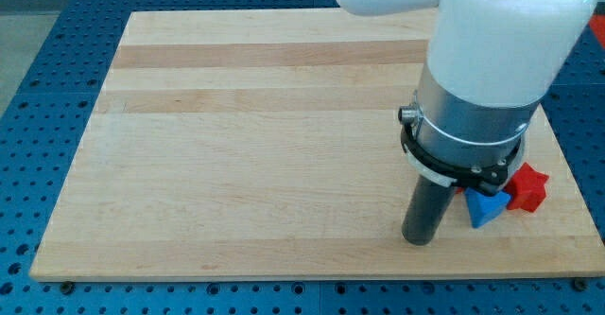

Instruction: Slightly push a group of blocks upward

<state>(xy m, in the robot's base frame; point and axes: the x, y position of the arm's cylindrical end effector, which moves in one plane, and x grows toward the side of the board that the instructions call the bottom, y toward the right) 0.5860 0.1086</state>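
**While the tip waits beside the blocks, the push already has a low start**

Since the tip (417, 240) sits at the frame's lower right, just left of the blue block (483, 208) and red block (527, 187), it should probably nudge gently upward and to the right. There is no claw, only a rod. The arm (482, 78) hides whatever lies above the blocks; the board (246, 145) edge is close on the right.

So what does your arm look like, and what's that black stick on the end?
My arm is a fat, smooth white tube with a silver-grey metal collar and a black clamp ring beneath. The stick is a short dark cylinder rod; my tip is its blunt lower end. No cables or markings show.
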